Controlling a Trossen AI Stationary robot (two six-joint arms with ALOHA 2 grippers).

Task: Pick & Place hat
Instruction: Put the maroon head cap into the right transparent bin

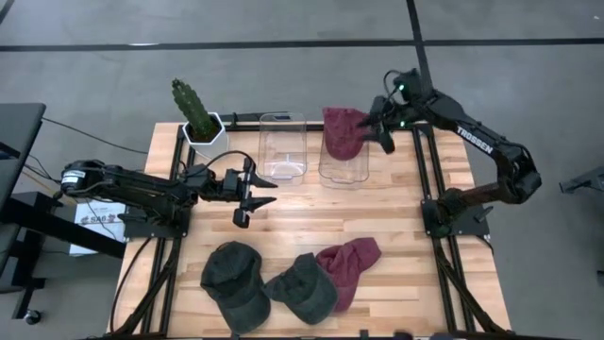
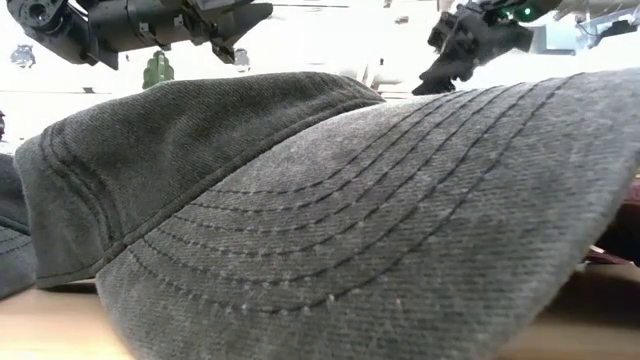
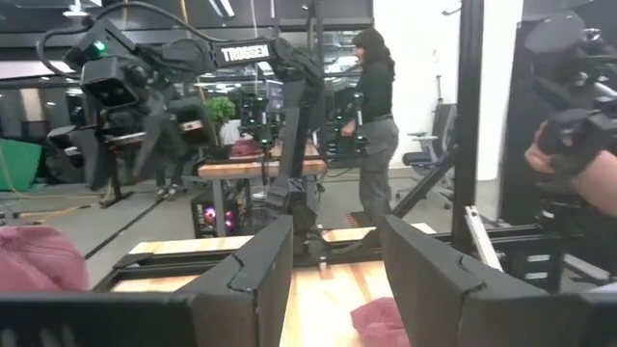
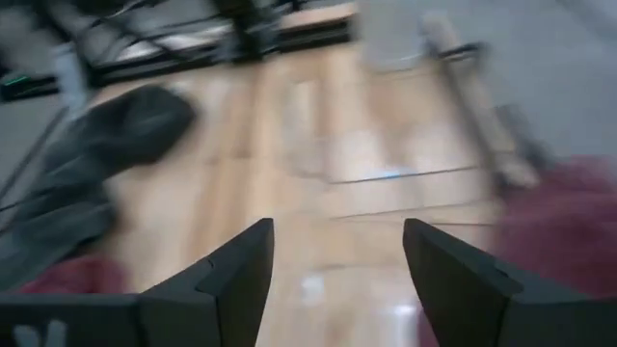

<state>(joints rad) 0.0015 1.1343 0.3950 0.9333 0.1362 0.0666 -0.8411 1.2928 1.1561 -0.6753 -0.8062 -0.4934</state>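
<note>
The hats are soft cloth caps, light and floppy, likely to sag and fold when lifted; only the stitched brim looks stiff. A pinch on the crown's bunched fabric, or across the brim edge, should hold best.

One maroon cap [image 1: 343,133] lies draped over the right clear bin [image 1: 343,170] at about 1 o'clock on the surface [image 1: 396,222]. Three more lie along the 6 o'clock edge: two dark grey caps [image 1: 234,280] [image 1: 304,286] and a maroon cap [image 1: 354,265] overlapping the second.

The right hand [image 1: 385,127] sits just beside the draped cap, fingers apart and, as far as I can tell, gripping nothing. The left hand [image 1: 253,197] hovers near the middle of the surface toward 9 o'clock, fingers partly open and empty.
</note>
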